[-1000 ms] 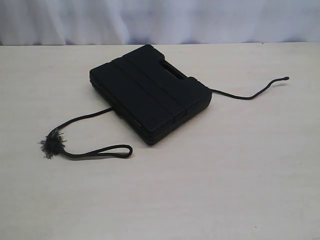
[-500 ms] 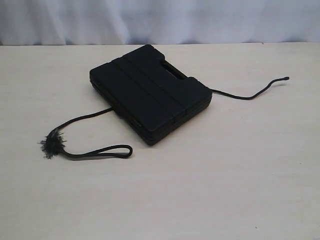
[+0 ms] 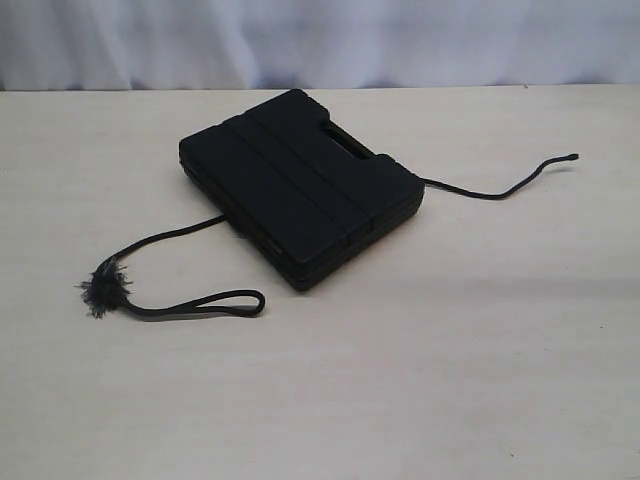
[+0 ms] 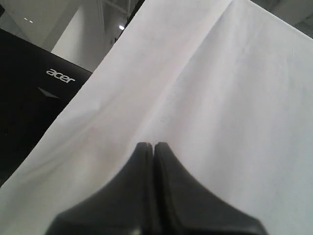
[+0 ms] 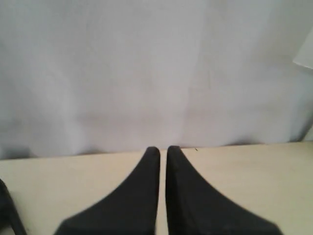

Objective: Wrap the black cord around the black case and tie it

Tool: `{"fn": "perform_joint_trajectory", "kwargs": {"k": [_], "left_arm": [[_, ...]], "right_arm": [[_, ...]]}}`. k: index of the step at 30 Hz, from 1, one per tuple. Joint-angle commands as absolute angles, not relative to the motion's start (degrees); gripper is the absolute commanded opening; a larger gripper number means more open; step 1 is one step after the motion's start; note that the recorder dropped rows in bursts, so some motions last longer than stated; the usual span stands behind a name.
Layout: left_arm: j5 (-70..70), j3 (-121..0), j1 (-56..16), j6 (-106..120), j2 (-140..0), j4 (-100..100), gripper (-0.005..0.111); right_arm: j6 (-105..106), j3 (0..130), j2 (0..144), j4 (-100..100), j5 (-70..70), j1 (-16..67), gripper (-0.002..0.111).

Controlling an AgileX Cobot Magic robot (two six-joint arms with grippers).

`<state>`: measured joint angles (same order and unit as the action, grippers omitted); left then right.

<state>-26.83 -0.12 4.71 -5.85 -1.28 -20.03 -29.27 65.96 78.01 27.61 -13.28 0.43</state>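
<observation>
Where the black cord begins at far left, its frayed knot and small loop lie flat on the tabletop. The cord runs under the black case at centre and emerges on the right, ending free. Left gripper: closed, empty, facing white cloth. Right gripper: closed, empty

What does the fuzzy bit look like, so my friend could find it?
Start at the black case lying flat on the pale table. A black cord comes out on its left in the exterior view. Follow it to the frayed knot: the only fuzzy tuft, just before the cord's small loop.
</observation>
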Motion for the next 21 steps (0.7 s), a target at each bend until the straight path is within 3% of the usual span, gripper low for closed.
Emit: {"fn": "perform_joint_trajectory", "kwargs": {"k": [1,8,15,21], "left_arm": [[-28.0,-2.2,4.7,-6.3,-8.0,-19.7,0.0],[-17.3,-17.7,4.7,-9.3,-27.2,-11.2,0.0],[8.1,-39.7,4.3,-8.2,-51.5,-4.5,0.0],[28.8,-56.9,-2.1,1.6,-72.6,-5.4,0.0]], "right_arm": [[-19.6,75.6,84.7,27.8,-29.1,4.2,0.004],[0.6,88.6,95.0,17.2,-45.6,11.3,0.004],[20.4,100.8,106.1,-6.3,-58.8,12.8,0.004],[20.1,111.8,115.9,-10.9,-64.1,12.8,0.004]]}}
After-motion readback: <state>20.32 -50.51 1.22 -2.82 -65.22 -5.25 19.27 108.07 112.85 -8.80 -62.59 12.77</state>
